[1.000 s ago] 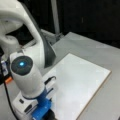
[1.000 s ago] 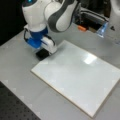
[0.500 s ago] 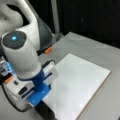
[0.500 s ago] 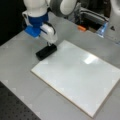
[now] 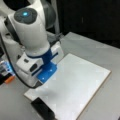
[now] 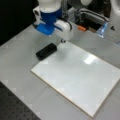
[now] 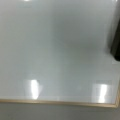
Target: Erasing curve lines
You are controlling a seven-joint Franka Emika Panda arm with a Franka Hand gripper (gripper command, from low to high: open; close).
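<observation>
The white board [image 6: 80,75] lies flat on the grey table, its face plain white in both front views and in the wrist view [image 7: 60,50]. No curve lines show on it. The black block eraser [image 6: 46,51] lies on the board's edge, also seen in a front view [image 5: 42,107] and as a dark edge in the wrist view [image 7: 116,42]. My gripper [image 6: 63,40] hangs above the board's top corner, to the right of the eraser and apart from it. Its fingers do not show in the wrist view.
A small orange item [image 6: 81,28] and a metal frame [image 6: 92,17] with a blue-lit device [image 6: 102,30] stand behind the board. A black perforated surface [image 6: 15,107] borders the table at a front view's bottom left. The arm's body [image 5: 32,42] overhangs the board's top corner.
The gripper was low at the eraser by the board's corner one second ago. It has since risen and shifted over the board's edge, leaving the eraser lying on the board's edge.
</observation>
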